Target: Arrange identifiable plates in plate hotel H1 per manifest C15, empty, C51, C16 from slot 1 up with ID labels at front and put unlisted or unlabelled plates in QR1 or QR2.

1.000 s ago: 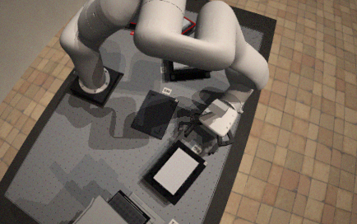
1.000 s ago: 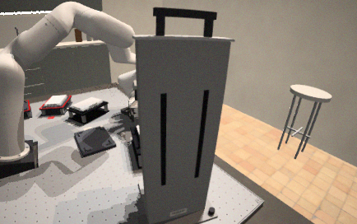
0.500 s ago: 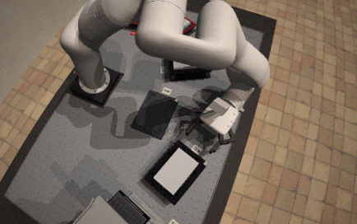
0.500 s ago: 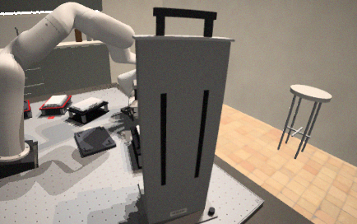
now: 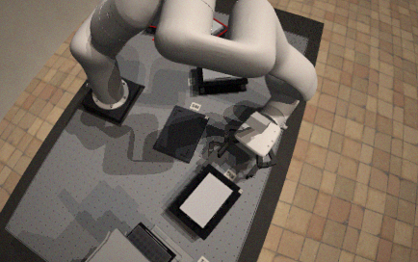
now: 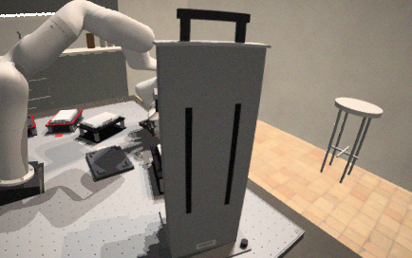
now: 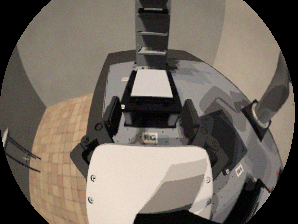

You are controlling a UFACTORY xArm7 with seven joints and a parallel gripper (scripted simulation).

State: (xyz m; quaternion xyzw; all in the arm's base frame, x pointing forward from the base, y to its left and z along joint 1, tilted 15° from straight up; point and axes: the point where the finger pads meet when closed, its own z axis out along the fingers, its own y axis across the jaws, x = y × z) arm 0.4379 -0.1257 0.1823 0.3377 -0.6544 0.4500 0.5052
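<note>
A plate with a white top (image 5: 206,199) lies flat in a black nest on the deck, between my gripper and the hotel H1 (image 5: 130,243). In the wrist view the same plate (image 7: 150,86) lies straight ahead, with the hotel's shelves (image 7: 153,23) behind it. My gripper (image 5: 241,155) hangs just off the plate's end that faces away from the hotel. Its fingers are wide open with nothing between them (image 7: 152,121). From the exterior view the hotel (image 6: 209,142) shows only its closed back and hides most of the gripper. I cannot read any plate label.
A dark empty nest (image 5: 181,133) lies left of the gripper. A raised nest with a plate (image 5: 219,79) stands behind it. A red-framed nest with a plate (image 6: 64,119) is at the far end of the deck. The arm's base (image 5: 112,98) is at the left. The deck edge is close on the right.
</note>
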